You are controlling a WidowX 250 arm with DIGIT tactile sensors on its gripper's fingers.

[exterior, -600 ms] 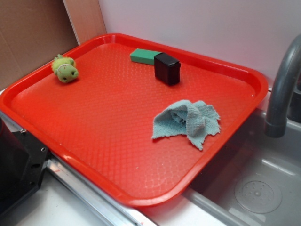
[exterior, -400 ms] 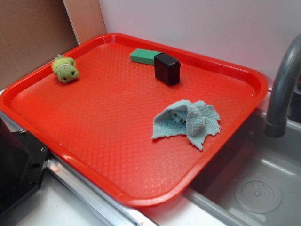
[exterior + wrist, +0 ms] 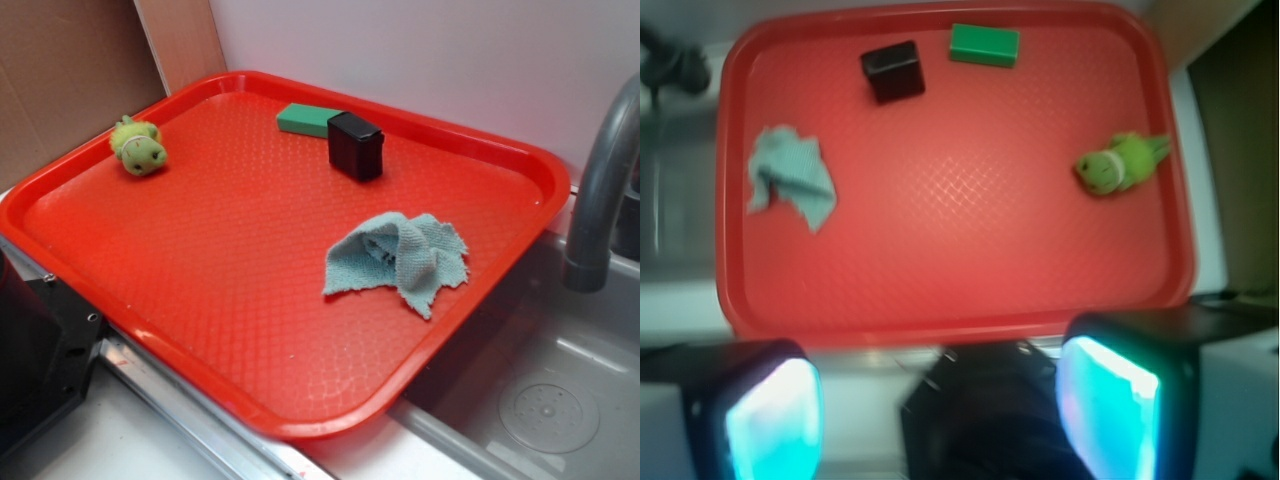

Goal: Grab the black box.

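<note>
Black box (image 3: 356, 146) stands upright near the far rim of the red tray (image 3: 60, 270) in the exterior view, touching or just beside a flat green block (image 3: 309, 119). A green plush toy (image 3: 138, 147) and a crumpled blue cloth (image 3: 400, 258) lie apart from it.

From the wrist view, the end effector (image 3: 940, 410) hangs with its two fingers (image 3: 765, 410) spread wide, empty, off the tray's near edge, well apart from the black box (image 3: 892, 71).

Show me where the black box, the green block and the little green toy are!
black box (image 3: 356, 146), exterior view, its front face.
green block (image 3: 307, 119), exterior view, its top.
green toy (image 3: 139, 148), exterior view, its body.
</note>
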